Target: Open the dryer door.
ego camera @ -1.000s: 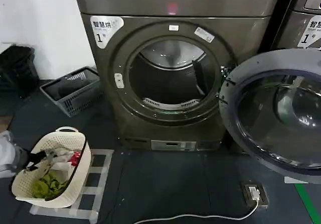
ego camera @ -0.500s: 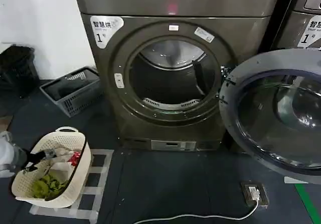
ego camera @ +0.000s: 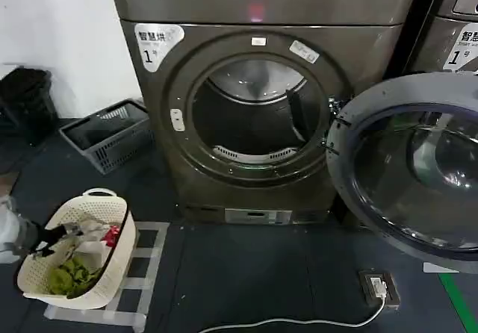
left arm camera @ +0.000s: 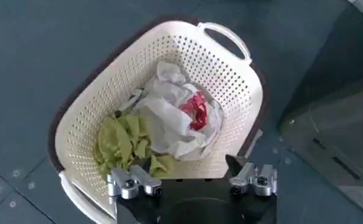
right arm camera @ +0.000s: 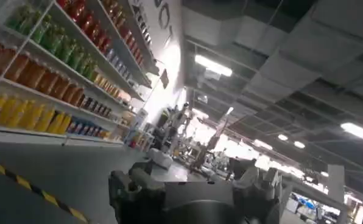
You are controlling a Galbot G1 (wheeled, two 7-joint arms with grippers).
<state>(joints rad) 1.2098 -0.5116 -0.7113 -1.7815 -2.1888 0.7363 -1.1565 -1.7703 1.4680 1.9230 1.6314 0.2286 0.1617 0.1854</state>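
The dryer door [ego camera: 407,165] stood swung fully open to the right of its grey-bronze machine [ego camera: 258,116], its grey inner face and dark glass turned toward us, hinged at the right edge of the round drum opening [ego camera: 258,113]. We saw the bare metal drum through that opening. A neighbouring machine [ego camera: 452,27] stood at far right behind the open door.

The left gripper [left arm camera: 192,181] hung at the near left of the scene, well apart from the door, over a cream perforated laundry basket [left arm camera: 224,73]. Its jaws were spread, with nothing between them. In the head view we saw this gripper [ego camera: 45,240] just at the basket's left rim [ego camera: 45,225]. The basket held a green cloth [left arm camera: 123,140], a white cloth [left arm camera: 169,115] and a small red item [left arm camera: 195,109], and rested on a taped grid on the dark floor [ego camera: 246,273].

The right gripper [right arm camera: 193,195] pointed up and away toward shelves of bottles [right arm camera: 53,67] and a ceiling with strip lights; we could not tell how its jaws stood, nor where it lay relative to the door.

A grey crate [ego camera: 104,133] sat on the floor left of the machine, and a floor socket with a white cable [ego camera: 377,287] lay near the door.

Compared with one second before, the door and basket had kept their places; the left arm had drawn slightly lower and further left at the view's edge.
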